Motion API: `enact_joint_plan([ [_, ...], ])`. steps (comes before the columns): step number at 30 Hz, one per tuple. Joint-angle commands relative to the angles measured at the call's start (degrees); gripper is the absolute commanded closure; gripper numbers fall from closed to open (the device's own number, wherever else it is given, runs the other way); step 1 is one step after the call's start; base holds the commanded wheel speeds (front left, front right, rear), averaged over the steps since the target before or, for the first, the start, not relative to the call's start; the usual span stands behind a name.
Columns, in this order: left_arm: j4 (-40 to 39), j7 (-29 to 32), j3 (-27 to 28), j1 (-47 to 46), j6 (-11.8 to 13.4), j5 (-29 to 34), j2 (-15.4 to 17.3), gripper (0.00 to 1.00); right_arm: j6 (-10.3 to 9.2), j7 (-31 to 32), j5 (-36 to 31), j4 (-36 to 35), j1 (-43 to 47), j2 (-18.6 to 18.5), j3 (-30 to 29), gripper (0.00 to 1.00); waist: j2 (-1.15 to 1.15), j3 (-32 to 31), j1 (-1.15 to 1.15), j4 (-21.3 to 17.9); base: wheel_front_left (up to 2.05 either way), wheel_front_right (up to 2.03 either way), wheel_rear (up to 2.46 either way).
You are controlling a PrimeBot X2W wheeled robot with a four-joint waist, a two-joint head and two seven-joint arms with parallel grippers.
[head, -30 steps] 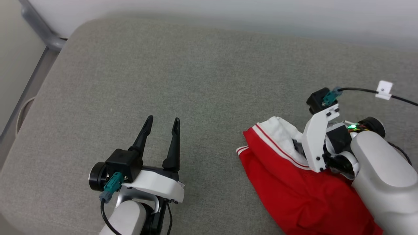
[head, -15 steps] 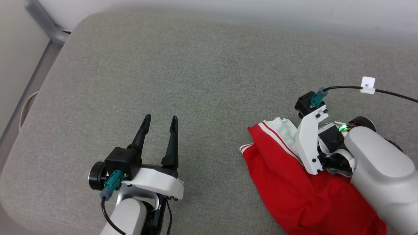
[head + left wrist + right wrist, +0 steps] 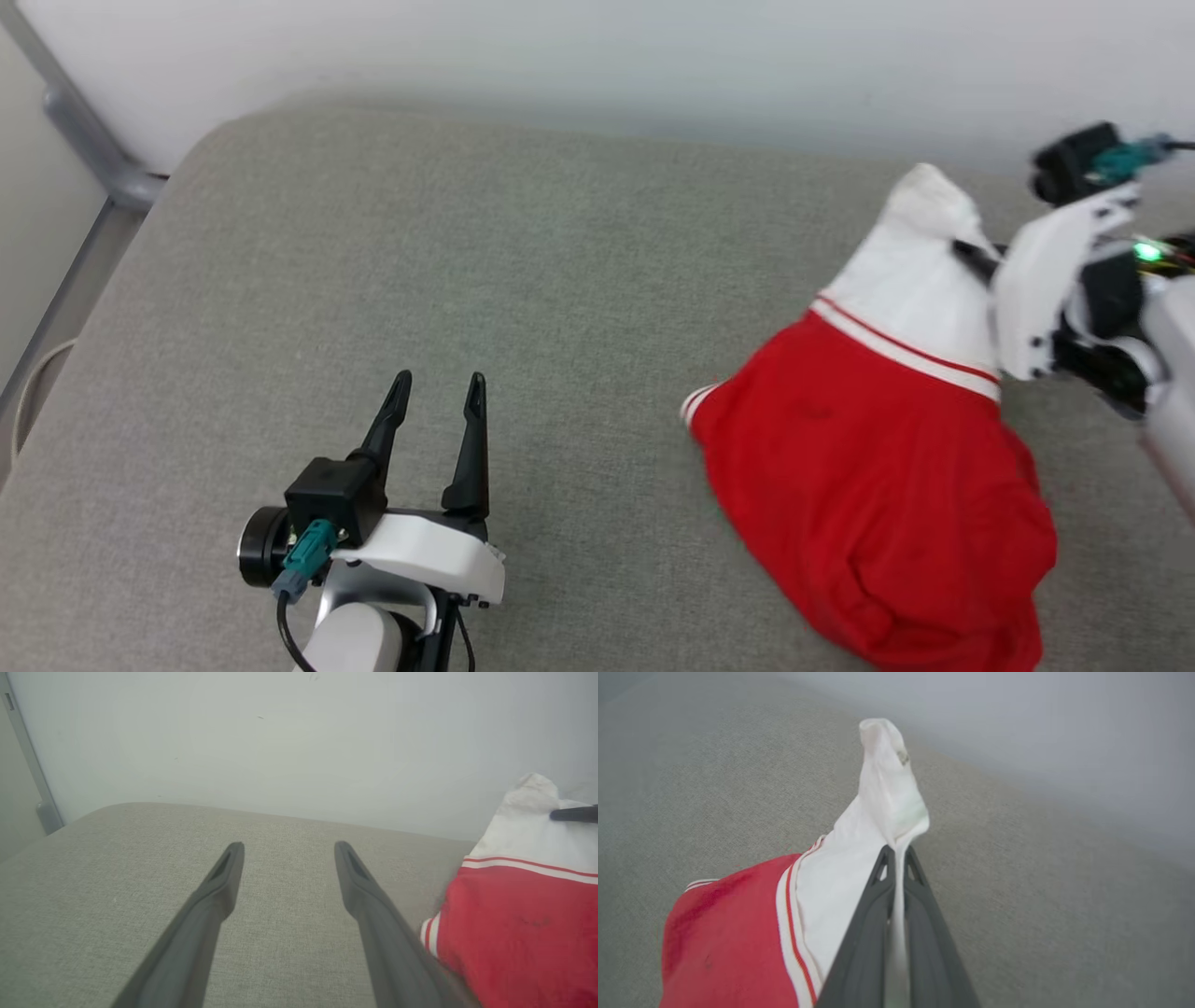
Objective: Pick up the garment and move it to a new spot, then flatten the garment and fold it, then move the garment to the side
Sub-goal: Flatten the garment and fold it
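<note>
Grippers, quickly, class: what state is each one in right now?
Left gripper: open, holding nothing.
Right gripper: shut on the white sleeve of the red jersey.

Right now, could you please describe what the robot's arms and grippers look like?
The left gripper and right gripper each have two long, tapering dark fingers on a white bracket. A black block with a teal connector sits on each wrist; a black cable leaves the left one. The forearms are pale grey, and a green light glows at the right wrist.
</note>
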Motion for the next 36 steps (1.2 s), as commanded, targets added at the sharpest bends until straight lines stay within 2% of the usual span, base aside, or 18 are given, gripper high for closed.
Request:
enact_joint_plan([
  [1, 0.07, -0.14, 0.02, 0.65, -0.19, 0.32, -0.11, 0.0, -0.08, -0.35, -0.04, 0.55, 2.0, -1.03, -0.63, 1.0, 0.0, -1.46, 0.0, -1.4, 0.0, 0.0, 0.0],
  [6, -0.06, -0.14, 0.88, 2.47, 0.13, 0.23, 0.46, 0.0, -0.08, -3.14, -0.17, 2.36, 9.42, -6.22, -9.02, 1.0, 0.0, -3.19, 0.0, -4.13, 0.0, 0.0, 0.0],
  [10, -0.2, -0.14, 1.32, 3.76, 0.38, -0.21, 1.04, 0.0, -0.08, -4.78, 0.04, 5.26, 18.01, -8.12, -16.33, 1.0, 0.0, -3.77, 0.0, -6.08, 0.0, 0.0, 0.0],
  [13, -0.31, -0.03, 1.43, 4.16, 0.5, -0.37, 1.37, 0.0, -0.08, -6.8, 0.2, 7.89, 24.52, -7.95, -21.57, 1.0, 0.0, -3.67, 0.0, -6.93, 0.0, 0.0, 0.0],
  [21, -0.49, 0.62, 1.57, 4.64, 0.8, -0.65, 2.16, 0.0, -0.06, -12.11, -0.6, 13.62, 34.44, -0.82, -29.8, 0.99, 0.0, -3.06, 0.0, -7.72, 0.0, 0.0, 0.0],
  [22, -0.49, 0.67, 1.58, 4.69, 0.85, -0.7, 2.34, 0.0, -0.06, -13.43, -1.16, 13.86, 34.49, -0.28, -30.63, 0.82, 0.0, -3.03, 0.0, -7.7, 0.0, 0.0, 0.0],
  [23, -0.46, 0.78, 1.59, 4.7, 0.86, -0.77, 2.51, 0.0, -0.06, -15.08, -1.64, 13.83, 34.27, 0.39, -31.43, 0.31, 0.0, -3.03, 0.0, -7.65, 0.0, 0.0, 0.0],
  [24, -0.44, 0.92, 1.66, 4.75, 0.93, -0.83, 2.65, 0.0, -0.05, -17.22, -2.43, 13.85, 33.89, 0.8, -32.34, 0.0, 0.0, -3.07, 0.0, -7.59, 0.0, 0.0, 0.0],
  [30, -0.34, 1.36, 1.69, 5.16, 1.3, -0.96, 3.11, 0.0, -0.07, -31.1, -10.23, 13.47, 31.67, 1.92, -37.69, 0.0, 0.0, -4.25, 0.0, -6.84, 0.0, 0.0, 0.0],
  [33, -0.33, 1.58, 1.74, 5.59, 1.52, -1.19, 3.35, 0.0, -0.07, -33.95, -15.03, 10.98, 31.72, 2.9, -40.38, 0.0, 0.0, -5.22, 0.0, -6.46, 0.0, 0.0, 0.0],
  [36, -0.68, 1.94, 1.74, 6.29, 1.86, -1.36, 3.42, 0.0, -0.07, -34.71, -20.17, 5.5, 33.72, 4.98, -43.09, 0.0, 0.0, -6.06, 0.0, -6.21, 0.0, 0.0, 0.0],
])
